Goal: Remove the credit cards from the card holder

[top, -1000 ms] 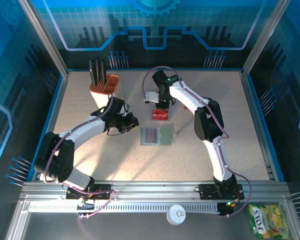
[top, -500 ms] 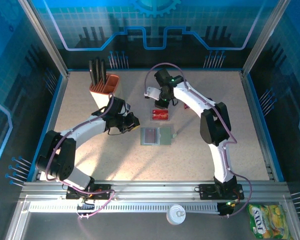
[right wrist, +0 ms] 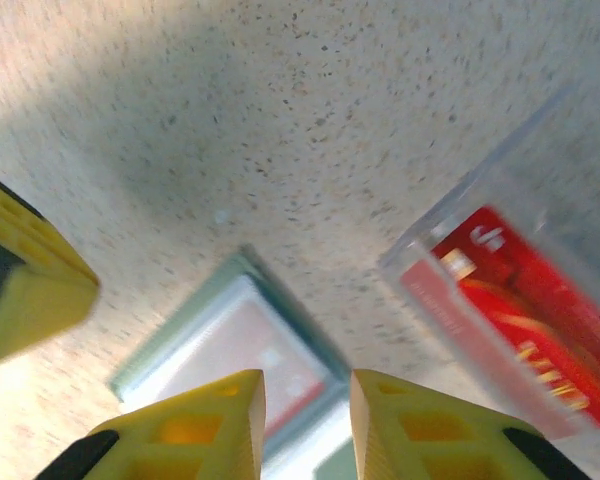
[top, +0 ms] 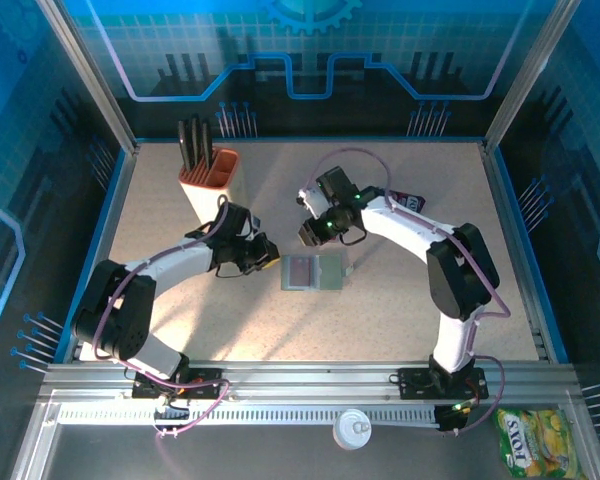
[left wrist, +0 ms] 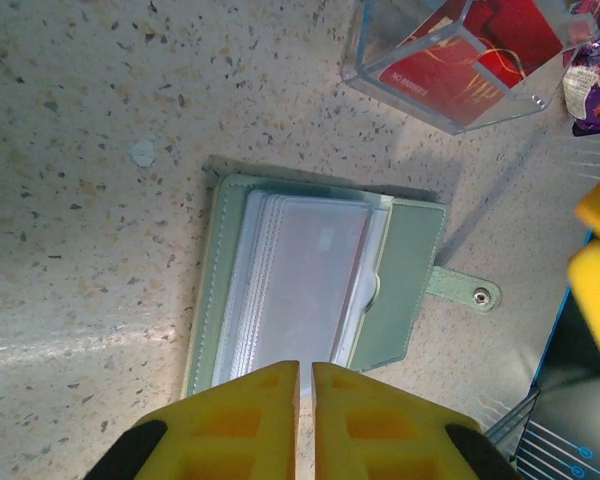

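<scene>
Beside the card holder (left wrist: 310,290), red credit cards (left wrist: 460,60) bear unreadable print.

text check | your green-yellow bag (top: 536,441): big letters upside down, not legible | your red card (left wrist: 435,72): white print line, too small to read

Sage-green card holder (left wrist: 417,268), red credit cards (left wrist: 452,58), speckled beige table (left wrist: 80,130).
</scene>
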